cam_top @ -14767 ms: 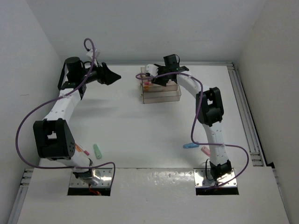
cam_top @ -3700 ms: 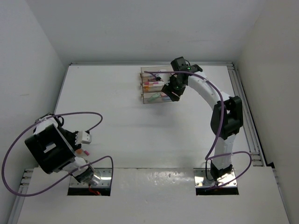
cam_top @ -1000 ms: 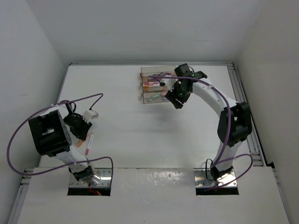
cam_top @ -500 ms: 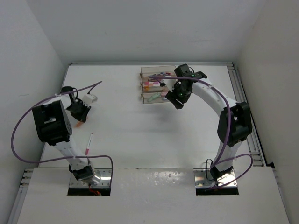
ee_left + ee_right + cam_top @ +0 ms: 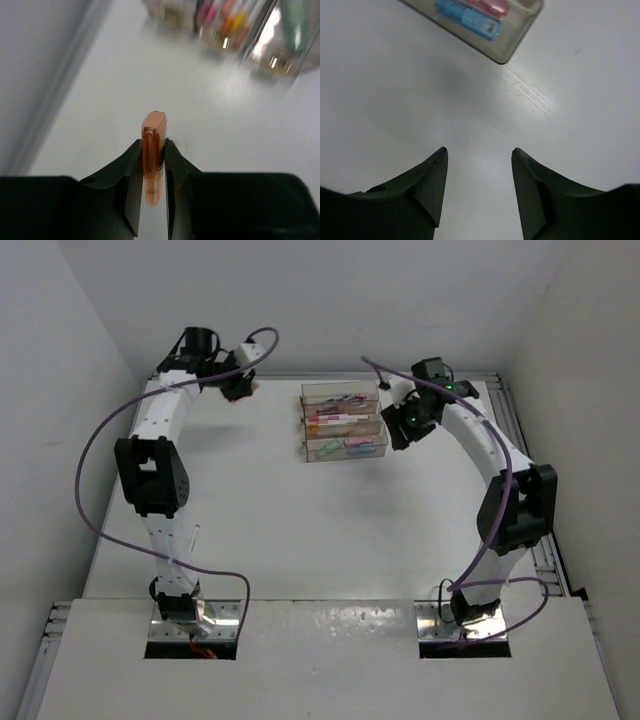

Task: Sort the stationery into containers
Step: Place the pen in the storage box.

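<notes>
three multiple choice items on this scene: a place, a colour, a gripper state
1. Right gripper relative to the trays? A) beyond their right end B) beyond their left end C) inside one
2. What colour is the piece in the left gripper? A) green B) orange C) blue
3. The right gripper is: A) shut on a pen B) shut on nothing C) open, empty
1 A: the top view shows it right of them. 2 B: orange shows in its grip. 3 C: its jaws stand apart with nothing between.
</notes>
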Controlling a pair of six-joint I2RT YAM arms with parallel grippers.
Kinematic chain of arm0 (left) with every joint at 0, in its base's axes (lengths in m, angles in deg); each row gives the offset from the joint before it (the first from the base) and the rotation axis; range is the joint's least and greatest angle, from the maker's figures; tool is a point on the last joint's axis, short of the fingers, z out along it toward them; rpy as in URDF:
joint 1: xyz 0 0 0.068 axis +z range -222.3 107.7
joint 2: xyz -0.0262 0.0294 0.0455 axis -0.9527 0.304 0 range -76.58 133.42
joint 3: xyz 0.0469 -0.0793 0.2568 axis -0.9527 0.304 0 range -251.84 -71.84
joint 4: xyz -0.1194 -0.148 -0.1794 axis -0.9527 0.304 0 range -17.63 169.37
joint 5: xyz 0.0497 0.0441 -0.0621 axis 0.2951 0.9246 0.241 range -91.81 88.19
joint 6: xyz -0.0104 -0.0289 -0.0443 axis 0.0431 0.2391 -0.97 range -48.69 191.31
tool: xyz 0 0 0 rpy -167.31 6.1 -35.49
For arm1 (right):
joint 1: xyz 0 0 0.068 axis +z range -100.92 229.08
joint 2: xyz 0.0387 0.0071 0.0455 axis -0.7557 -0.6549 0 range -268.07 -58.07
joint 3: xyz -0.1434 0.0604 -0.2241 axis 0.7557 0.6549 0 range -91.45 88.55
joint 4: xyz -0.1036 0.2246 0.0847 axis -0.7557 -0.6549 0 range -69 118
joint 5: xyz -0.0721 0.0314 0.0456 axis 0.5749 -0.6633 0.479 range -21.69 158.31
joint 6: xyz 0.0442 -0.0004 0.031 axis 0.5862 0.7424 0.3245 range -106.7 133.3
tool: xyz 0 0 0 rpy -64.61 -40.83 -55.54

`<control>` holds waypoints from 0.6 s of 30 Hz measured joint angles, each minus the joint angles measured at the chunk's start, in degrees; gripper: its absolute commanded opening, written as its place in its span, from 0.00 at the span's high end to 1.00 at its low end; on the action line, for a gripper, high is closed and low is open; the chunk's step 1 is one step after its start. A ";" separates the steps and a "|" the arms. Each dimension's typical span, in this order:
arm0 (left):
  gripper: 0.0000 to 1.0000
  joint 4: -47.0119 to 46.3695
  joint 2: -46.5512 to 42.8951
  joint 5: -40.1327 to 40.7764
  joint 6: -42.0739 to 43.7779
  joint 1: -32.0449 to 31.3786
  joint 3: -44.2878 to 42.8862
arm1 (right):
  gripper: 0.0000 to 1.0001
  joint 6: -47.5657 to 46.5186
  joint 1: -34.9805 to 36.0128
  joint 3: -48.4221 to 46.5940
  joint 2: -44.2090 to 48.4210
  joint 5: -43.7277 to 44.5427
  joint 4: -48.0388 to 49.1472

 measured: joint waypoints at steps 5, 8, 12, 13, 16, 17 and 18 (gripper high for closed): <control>1.00 -3.56 1.49 -7.17 -5.70 -9.20 -10.16 | 0.48 7.87 -6.78 -0.85 2.97 -3.04 2.93; 0.99 -6.16 1.88 -10.88 -8.76 -13.97 -10.29 | 0.48 10.86 -9.81 -0.83 4.81 -3.78 3.56; 0.99 -9.11 4.09 -13.51 -11.10 -18.01 -10.27 | 0.48 12.68 -10.25 -0.17 6.56 -4.66 3.80; 0.99 -9.60 4.74 -13.77 -11.41 -18.62 -10.27 | 0.48 12.92 -10.16 0.15 6.93 -4.81 3.80; 0.99 -11.04 6.78 -14.08 -12.00 -19.78 -9.84 | 0.47 13.44 -10.03 0.68 7.48 -5.11 3.72; 1.00 -11.37 7.30 -14.10 -12.13 -20.04 -9.46 | 0.47 13.55 -10.01 0.70 7.48 -5.22 3.72; 1.00 -11.58 7.85 -14.08 -12.15 -20.33 -9.14 | 0.48 13.68 -10.01 0.70 7.48 -5.25 3.69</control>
